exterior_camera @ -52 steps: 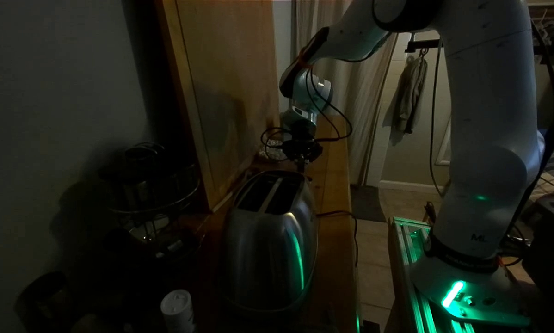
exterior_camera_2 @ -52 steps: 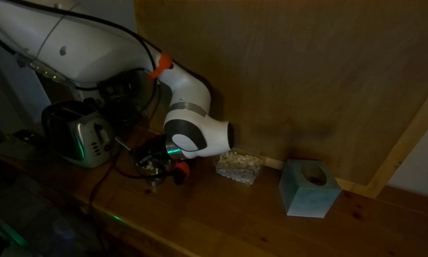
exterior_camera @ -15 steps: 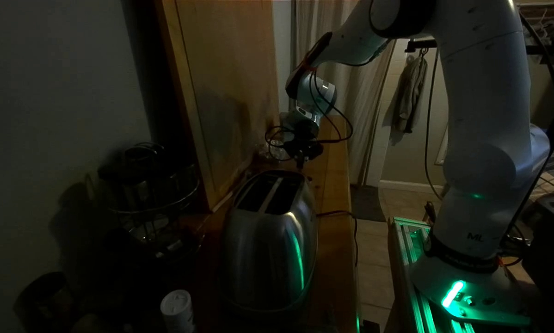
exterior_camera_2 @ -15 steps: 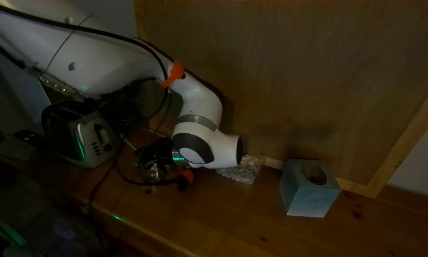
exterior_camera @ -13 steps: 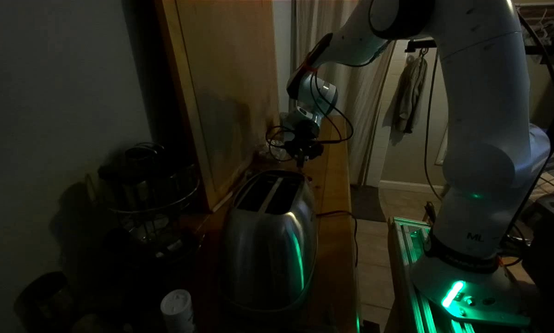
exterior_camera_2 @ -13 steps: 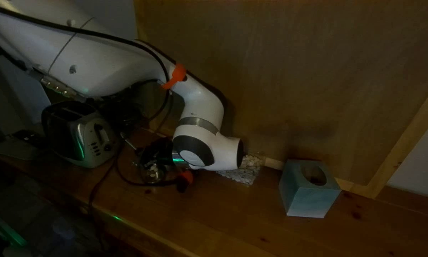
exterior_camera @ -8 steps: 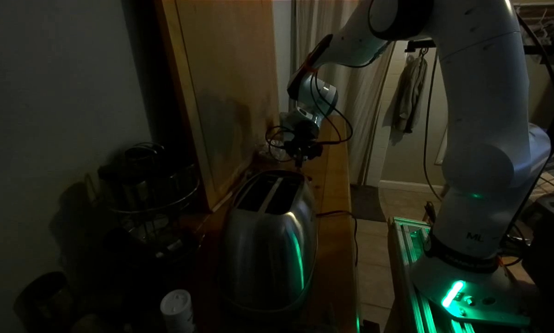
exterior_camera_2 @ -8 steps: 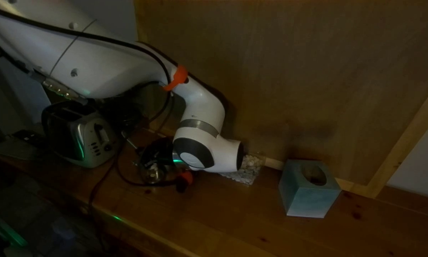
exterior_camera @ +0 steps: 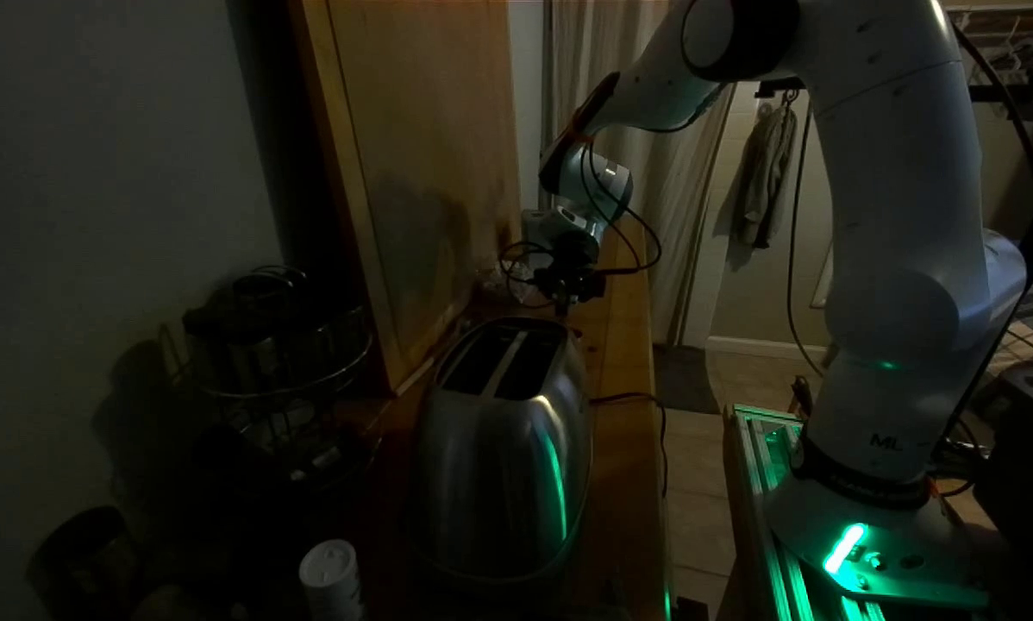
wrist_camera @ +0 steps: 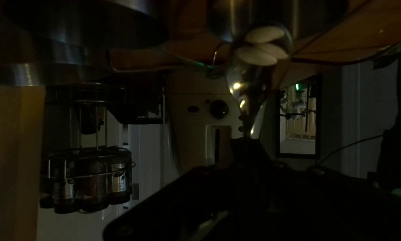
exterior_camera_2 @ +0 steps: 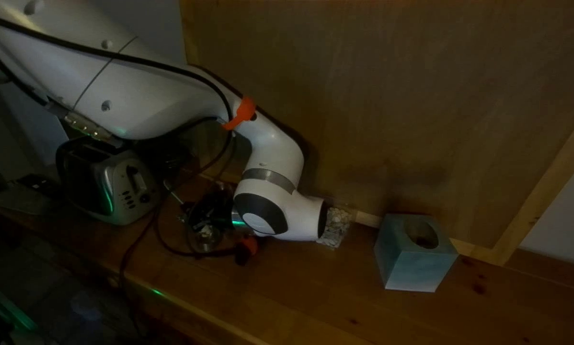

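Note:
My gripper [wrist_camera: 247, 142] is shut on a shiny metal spoon [wrist_camera: 254, 78]. The wrist picture stands upside down, so the spoon hangs below the fingertips, its bowl showing several pale oval pieces. Metal vessels [wrist_camera: 83, 28] [wrist_camera: 274, 15] stand near the spoon's bowl; I cannot tell whether it touches them. In an exterior view the dark gripper [exterior_camera_2: 210, 213] is low over the wooden counter [exterior_camera_2: 287, 287], above a shiny round thing [exterior_camera_2: 204, 239] with pale pieces. In another exterior view the gripper [exterior_camera: 563, 306] is behind the toaster [exterior_camera: 508, 483], and its spoon is hidden.
A clear bag of pale pieces [exterior_camera_2: 336, 227] lies behind the wrist. A blue tissue box [exterior_camera_2: 414, 258] stands near the wooden board [exterior_camera_2: 387, 120]. The toaster [exterior_camera_2: 129, 187], its cord, a jar rack [wrist_camera: 90, 177] and a white cup [exterior_camera: 331, 578] are around.
The arm has moved lower and rightward in the view with the tissue box, covering more of the bag. In the last second it sinks only slightly. The gripper's hold looks unchanged.

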Robot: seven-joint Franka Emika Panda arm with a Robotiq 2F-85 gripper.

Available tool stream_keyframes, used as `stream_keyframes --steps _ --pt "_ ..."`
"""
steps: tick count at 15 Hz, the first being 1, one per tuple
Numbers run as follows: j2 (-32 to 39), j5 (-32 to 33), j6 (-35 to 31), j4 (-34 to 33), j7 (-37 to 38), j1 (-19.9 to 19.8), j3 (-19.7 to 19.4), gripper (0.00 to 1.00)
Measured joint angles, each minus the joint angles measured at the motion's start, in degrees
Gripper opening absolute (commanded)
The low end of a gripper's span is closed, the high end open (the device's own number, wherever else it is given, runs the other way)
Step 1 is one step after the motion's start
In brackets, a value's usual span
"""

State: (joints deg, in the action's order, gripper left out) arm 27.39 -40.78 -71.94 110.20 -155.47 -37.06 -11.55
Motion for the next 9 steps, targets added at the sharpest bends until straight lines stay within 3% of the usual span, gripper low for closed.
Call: stream_keyframes --steps 9 --pt "0.3 0.0 -2.1 0.0 0.1 1.7 -0.7 0.02"
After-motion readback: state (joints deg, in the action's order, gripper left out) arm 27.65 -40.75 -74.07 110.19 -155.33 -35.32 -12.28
